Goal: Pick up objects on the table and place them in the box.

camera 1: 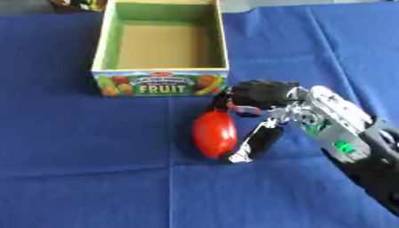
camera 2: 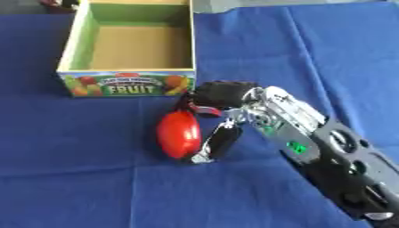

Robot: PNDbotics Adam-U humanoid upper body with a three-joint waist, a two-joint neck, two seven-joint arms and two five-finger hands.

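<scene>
Smoothness makes the red fruit look slippery, light, rigid; right robot hand curls round its middle near the box.

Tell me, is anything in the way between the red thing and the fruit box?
Nothing visible blocks it. The red object lies on the blue cloth just in front of the box, with the right hand curled around it. The box is open on top and looks empty.
</scene>
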